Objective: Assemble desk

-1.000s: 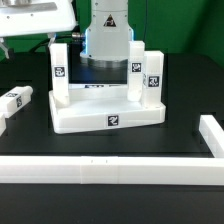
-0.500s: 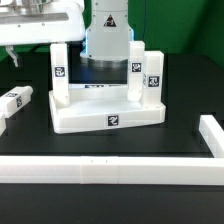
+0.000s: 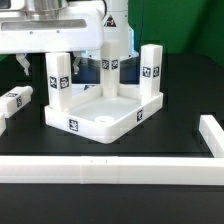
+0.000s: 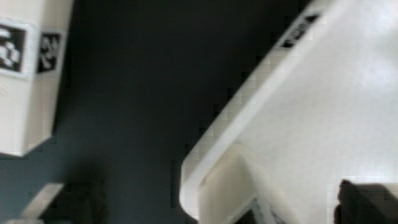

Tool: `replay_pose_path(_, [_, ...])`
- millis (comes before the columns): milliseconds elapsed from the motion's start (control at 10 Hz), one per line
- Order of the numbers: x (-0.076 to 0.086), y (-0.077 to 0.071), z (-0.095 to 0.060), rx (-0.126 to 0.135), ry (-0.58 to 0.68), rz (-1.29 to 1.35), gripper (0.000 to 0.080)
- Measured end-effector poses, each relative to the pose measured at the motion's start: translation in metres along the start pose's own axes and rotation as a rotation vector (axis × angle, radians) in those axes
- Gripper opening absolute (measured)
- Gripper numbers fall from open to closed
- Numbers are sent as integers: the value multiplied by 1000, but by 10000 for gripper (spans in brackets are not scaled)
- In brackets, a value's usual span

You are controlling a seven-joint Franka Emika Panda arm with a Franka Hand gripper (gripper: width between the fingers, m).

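The desk (image 3: 103, 100), 3 legs upright, sits mid-frame under the arm, whose gripper (image 4: 210, 203) spreads its jaws around the upright leg at the exterior view's left; a skewed hold could twist it loose.

On the desk (image 3: 175, 140), near the middle: the top (image 3: 100, 118), one corner turned to the front. Upright on the top, at three of its corners: a first leg (image 3: 58, 80) at the exterior view's left, a second leg (image 3: 112, 72) at the back, a third leg (image 3: 151, 68) at the exterior view's right. Lying apart from the top, toward the exterior view's left: a fourth leg (image 3: 16, 99). Across the front: a long border bar (image 3: 100, 168). At its right end, running back: a short border bar (image 3: 212, 133).
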State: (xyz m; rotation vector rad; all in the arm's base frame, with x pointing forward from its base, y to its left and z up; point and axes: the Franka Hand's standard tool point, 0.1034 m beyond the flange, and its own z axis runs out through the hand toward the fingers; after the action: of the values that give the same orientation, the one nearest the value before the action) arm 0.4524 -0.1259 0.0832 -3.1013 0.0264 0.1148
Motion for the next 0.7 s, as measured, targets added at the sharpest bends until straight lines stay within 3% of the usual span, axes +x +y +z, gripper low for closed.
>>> replay_pose_path(100, [3,-2,-3,1,6,1,649])
replay_pose_path(200, [-2,6,-8,10,5,-3,649])
replay_pose_path(400, [-23,39,-21,41,-9,20,649])
replay_pose_path(600, [-36,69,-24,42,-12,71,649])
replay_pose_path(700, [-34,63,-23,43,-15,58,649])
